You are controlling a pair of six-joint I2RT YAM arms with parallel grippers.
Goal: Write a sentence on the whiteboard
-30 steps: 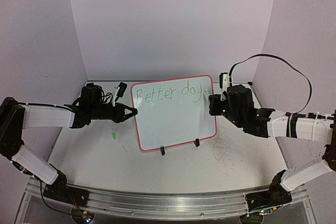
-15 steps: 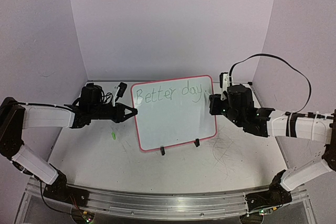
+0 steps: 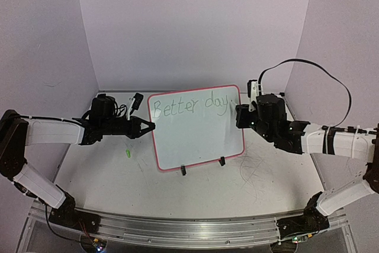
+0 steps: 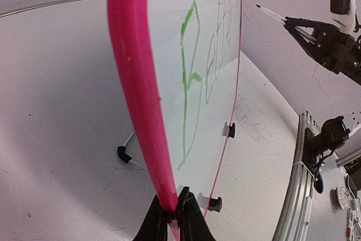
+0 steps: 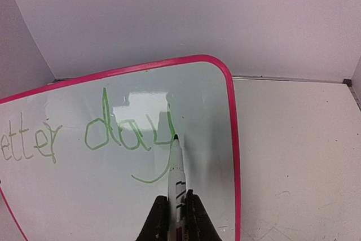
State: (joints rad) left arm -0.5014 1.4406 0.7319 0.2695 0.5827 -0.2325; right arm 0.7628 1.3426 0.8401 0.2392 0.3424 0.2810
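Since the earlier frame your right end effector (image 5: 176, 206) has barely shifted. Clamped on the marker (image 5: 177, 167), its tip hovers in front of the y of "Better day" (image 3: 189, 106); bare board (image 3: 198, 140) lies rightward, short of the rim. The left end effector (image 4: 172, 215) pinches the upright board's left edge.

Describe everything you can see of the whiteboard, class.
The whiteboard is a small glossy white rectangle with a pink-red rim and rounded corners. It stands nearly upright, leaning back slightly, on small black feet on the table. Thin green handwriting across its top reads "Better day". The left pincer is shut on its left rim. The marker in the right pincer points its tip at the "y"; it is not touching.
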